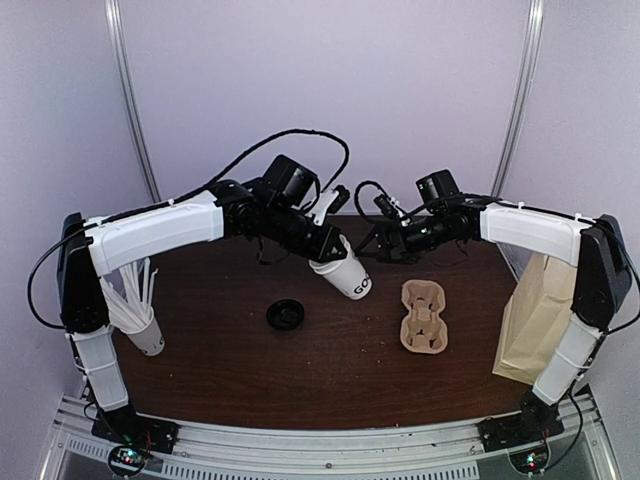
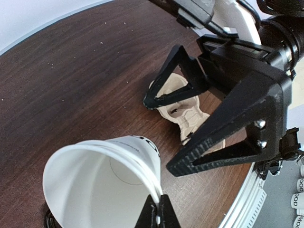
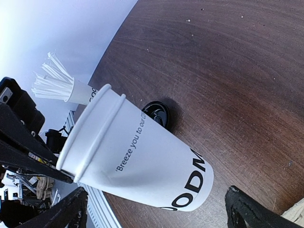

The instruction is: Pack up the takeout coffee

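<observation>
- Takeout coffee cup [image 1: 343,275] hangs tilted in the air over the far middle of the desk [image 1: 230,385], with its open mouth toward my left arm and its printed base low and to the right; its black lid [image 1: 286,315] is off and lies flat near the middle of the desk, apart from it
- My left gripper [image 1: 322,257] is pinched tight on the rim, the thin paper wall caught between its fingers
- My right gripper [image 1: 377,243] is spread as wide as it goes and holds nothing; it faces the side of the cup from just beside it
- I judge the step in hand to be a handover, so I would bring the right jaws in square around the middle of the body, above the print and below the rim rolls
- I would close only until the paper is snug, since a hollow cup like this probably crushes easily, and I would let go on the left only once the right side has it
- The takeout coffee cup looks empty inside from the left wrist, though I cannot see all of its bottom
- The cup carrier [image 1: 423,318], right of the middle, is half covered by my right fingers in the left wrist view
- The paper bag [image 1: 530,320] at the right edge is cut across by my right arm, and its mouth is hidden
- The print is only partly readable
</observation>
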Controlling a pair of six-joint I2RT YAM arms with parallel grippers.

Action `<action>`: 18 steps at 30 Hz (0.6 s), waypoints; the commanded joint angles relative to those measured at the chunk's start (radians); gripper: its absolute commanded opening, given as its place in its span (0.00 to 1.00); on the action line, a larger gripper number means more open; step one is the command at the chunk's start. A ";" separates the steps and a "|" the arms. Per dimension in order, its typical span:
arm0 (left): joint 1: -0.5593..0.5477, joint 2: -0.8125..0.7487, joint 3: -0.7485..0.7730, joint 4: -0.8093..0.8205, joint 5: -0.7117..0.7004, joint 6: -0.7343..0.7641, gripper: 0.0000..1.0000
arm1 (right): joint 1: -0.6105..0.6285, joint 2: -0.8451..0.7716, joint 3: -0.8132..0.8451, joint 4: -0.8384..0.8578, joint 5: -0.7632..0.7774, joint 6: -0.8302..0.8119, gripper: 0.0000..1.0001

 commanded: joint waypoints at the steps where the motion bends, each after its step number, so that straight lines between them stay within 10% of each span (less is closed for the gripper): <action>1: -0.002 -0.048 -0.008 0.078 0.021 -0.034 0.00 | 0.006 0.006 0.045 0.021 -0.055 0.017 1.00; 18: -0.006 -0.044 -0.026 0.110 0.065 -0.065 0.00 | 0.006 0.043 0.023 0.099 -0.108 0.090 1.00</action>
